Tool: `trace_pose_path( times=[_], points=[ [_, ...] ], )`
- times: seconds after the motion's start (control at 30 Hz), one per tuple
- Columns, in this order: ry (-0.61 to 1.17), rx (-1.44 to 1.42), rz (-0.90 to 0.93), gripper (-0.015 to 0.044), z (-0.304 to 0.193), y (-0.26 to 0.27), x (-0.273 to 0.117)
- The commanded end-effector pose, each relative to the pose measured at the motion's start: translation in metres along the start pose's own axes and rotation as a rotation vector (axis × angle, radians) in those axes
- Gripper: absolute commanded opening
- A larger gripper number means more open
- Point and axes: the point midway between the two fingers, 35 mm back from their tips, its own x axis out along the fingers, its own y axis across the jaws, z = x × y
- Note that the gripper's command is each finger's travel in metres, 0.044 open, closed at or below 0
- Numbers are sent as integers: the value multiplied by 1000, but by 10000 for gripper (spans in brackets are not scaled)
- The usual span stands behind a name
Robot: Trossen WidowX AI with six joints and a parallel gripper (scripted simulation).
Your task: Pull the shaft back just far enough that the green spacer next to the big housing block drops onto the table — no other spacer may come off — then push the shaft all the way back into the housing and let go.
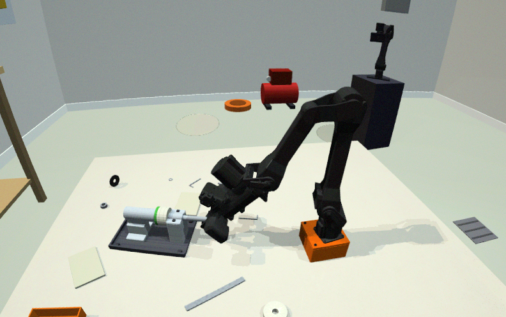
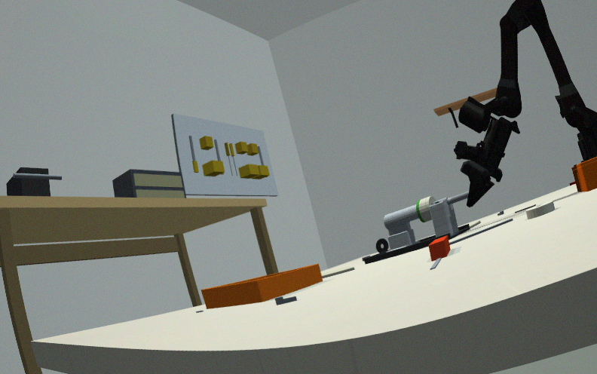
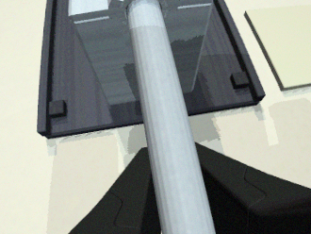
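Between the fingers of the gripper (image 3: 178, 212) sits the free end of the shaft (image 3: 164, 143); jaws nearly shut, clamped on it, one dark finger (image 3: 103, 225) on each side in the wrist view. Shaft runs straight ahead of the gripper into the small support block (image 1: 176, 224), which stands on the dark base plate (image 1: 149, 244).

Beyond that block, further from the gripper, a pale spacer stack (image 1: 164, 214) rides on the shaft. The green spacer (image 1: 155, 215) is the far end of that stack, touching the big housing block (image 1: 136, 216). It is on the shaft, not on the table (image 1: 336, 268). None of the spacers has dropped.

Step in hand, as I judge it: the pull-back, shaft gripped and being drawn toward the arm. Extraction looks barely begun; the green ring sits tight against the housing. Next move calls for a straight pull along the shaft axis, stopping once the shaft tip clears only the green spacer. Pull too far and the pale spacers come off as well. Then push fully back in and release.

Containers: an orange tray (image 2: 261, 286) well away from the gripper at the table's near left corner, contents cannot tell from this low angle. Orange ring (image 1: 237, 105) on the floor behind the arm looks hollow, nothing visible inside.
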Motion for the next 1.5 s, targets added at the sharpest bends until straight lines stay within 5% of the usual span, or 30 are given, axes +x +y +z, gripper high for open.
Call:
trace_pose_path(
  times=[0.0, 1.47],
  points=[
    [0, 1, 3, 0, -1, 0, 0],
    [0, 1, 3, 0, -3, 0, -3]
  ],
)
